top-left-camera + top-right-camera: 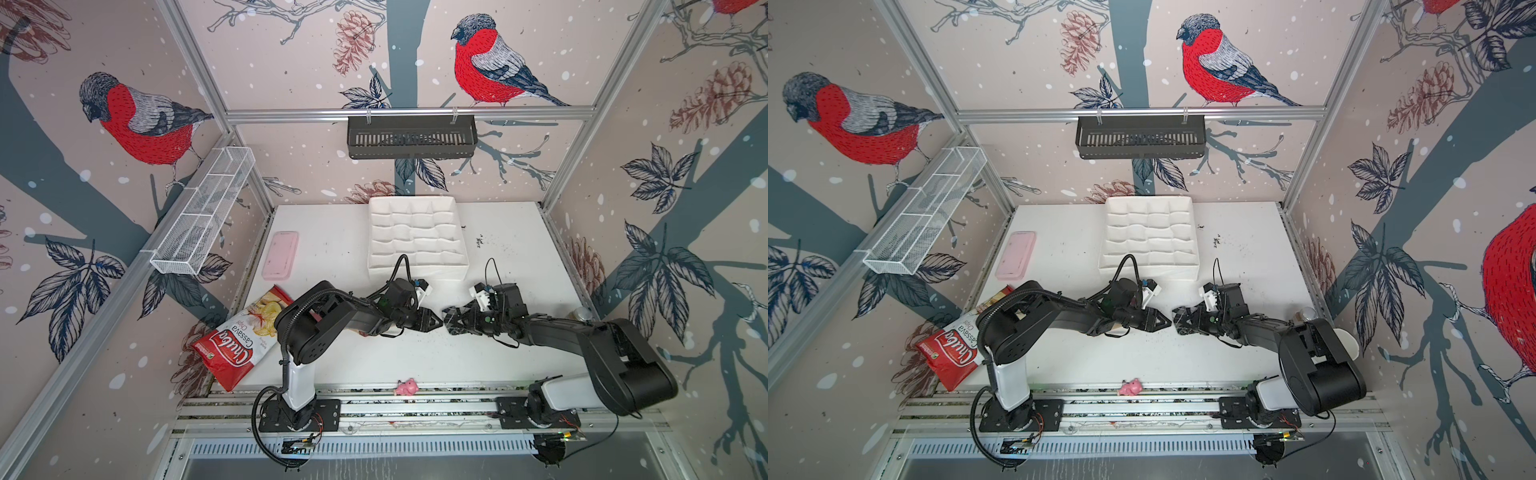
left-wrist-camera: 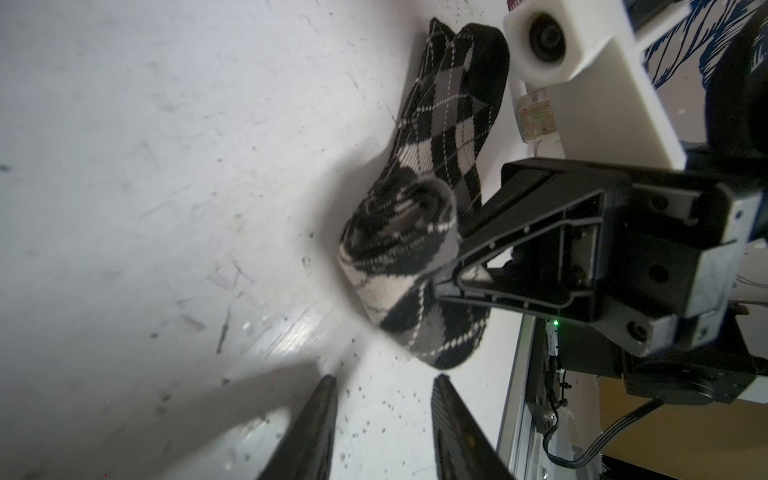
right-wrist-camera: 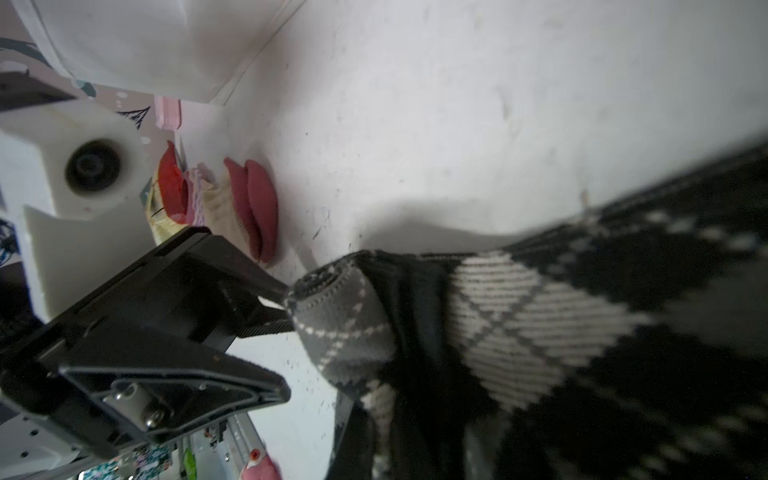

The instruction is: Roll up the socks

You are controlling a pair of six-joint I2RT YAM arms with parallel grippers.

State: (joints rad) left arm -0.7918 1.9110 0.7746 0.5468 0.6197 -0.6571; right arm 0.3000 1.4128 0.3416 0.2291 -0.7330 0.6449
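The black-grey-white argyle sock point(image 2: 415, 249) lies on the white table, one end rolled into a coil and the rest trailing away. My right gripper point(image 2: 446, 270) is shut on the rolled end. In both top views it shows near the table's middle point(image 1: 449, 321). My left gripper point(image 2: 384, 380) stands open just short of the roll, with only bare table between its fingers; in a top view its tips point(image 1: 435, 321) point at the right gripper. The tan sock with maroon toe point(image 3: 249, 208) lies bunched behind the left gripper point(image 3: 286, 349), mostly hidden under the left arm in the top views.
A white divided organiser point(image 1: 417, 237) stands at the back of the table. A pink case point(image 1: 280, 254) and a red-and-white chips bag point(image 1: 245, 340) lie at the left. A pink toy point(image 1: 406, 387) sits on the front rail and a can point(image 1: 582, 313) at the right edge.
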